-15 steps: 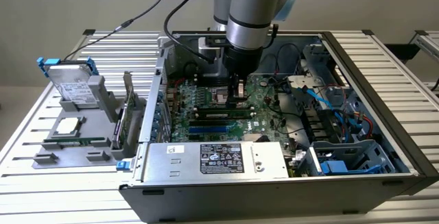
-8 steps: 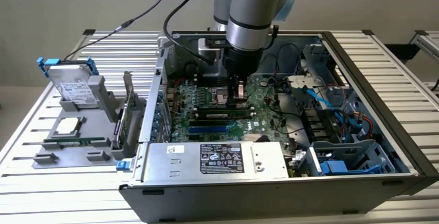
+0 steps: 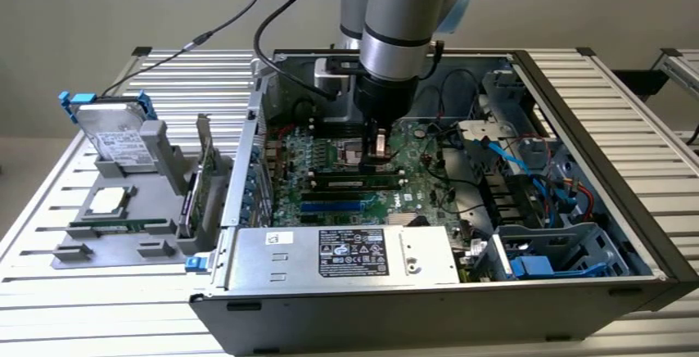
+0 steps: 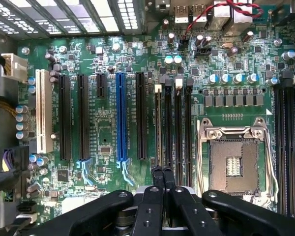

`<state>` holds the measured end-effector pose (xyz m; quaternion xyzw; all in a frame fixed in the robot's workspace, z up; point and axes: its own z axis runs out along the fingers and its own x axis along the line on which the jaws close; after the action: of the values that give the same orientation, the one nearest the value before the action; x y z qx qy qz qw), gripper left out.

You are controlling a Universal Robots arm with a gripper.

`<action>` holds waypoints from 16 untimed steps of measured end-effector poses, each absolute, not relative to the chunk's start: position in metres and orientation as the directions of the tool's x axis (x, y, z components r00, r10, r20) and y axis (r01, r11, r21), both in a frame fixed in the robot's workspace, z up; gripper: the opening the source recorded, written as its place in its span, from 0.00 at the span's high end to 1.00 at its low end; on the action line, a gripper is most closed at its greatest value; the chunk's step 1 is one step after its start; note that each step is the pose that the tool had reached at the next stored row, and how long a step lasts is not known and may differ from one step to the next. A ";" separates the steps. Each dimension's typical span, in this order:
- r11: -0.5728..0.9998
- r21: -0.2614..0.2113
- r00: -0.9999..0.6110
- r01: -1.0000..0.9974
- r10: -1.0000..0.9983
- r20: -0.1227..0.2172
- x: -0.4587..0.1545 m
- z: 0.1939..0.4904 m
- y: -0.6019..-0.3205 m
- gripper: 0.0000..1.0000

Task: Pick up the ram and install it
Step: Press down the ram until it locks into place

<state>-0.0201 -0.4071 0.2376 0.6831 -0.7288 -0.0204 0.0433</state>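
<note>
In the exterior view the gripper [image 3: 375, 154] hung inside the open computer case [image 3: 590, 128], just above the motherboard [image 3: 327, 169]; a ram [image 3: 352, 183] sat seated in a slot at its seven o'clock. In the wrist view its fingers [image 4: 158, 176] were pressed together, over the thin ram stick [image 4: 159, 128] standing beside the empty CPU socket [image 4: 234, 160].
</note>
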 end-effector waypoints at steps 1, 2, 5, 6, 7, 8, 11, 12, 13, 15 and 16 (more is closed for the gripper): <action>0.077 0.089 -0.074 -0.993 -0.997 0.035 -0.020 0.238 -0.407 0.90; 0.089 0.089 -0.086 -0.992 -0.996 0.035 -0.020 0.239 -0.407 0.90; 0.124 0.089 -0.122 -0.988 -0.992 0.034 -0.020 0.240 -0.407 0.90; 0.134 0.089 -0.132 -0.987 -0.991 0.034 -0.020 0.240 -0.407 0.90; 0.146 0.089 -0.144 -0.985 -0.989 0.034 -0.020 0.241 -0.407 0.90; 0.158 0.089 -0.155 -0.983 -0.987 0.034 -0.020 0.241 -0.407 0.90; 0.194 0.089 -0.191 -0.977 -0.981 0.033 -0.020 0.243 -0.407 0.90; 0.205 0.089 -0.203 -0.975 -0.979 0.033 -0.020 0.243 -0.407 0.90; 0.217 0.089 -0.215 -0.972 -0.976 0.033 -0.020 0.243 -0.407 0.90; 0.244 0.089 -0.242 -0.966 -0.970 0.033 -0.020 0.243 -0.407 0.90; 0.256 0.089 -0.254 -0.963 -0.967 0.033 -0.020 0.244 -0.407 0.90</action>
<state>-0.0201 -0.4071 0.2436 0.6093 -0.7915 -0.0252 0.0404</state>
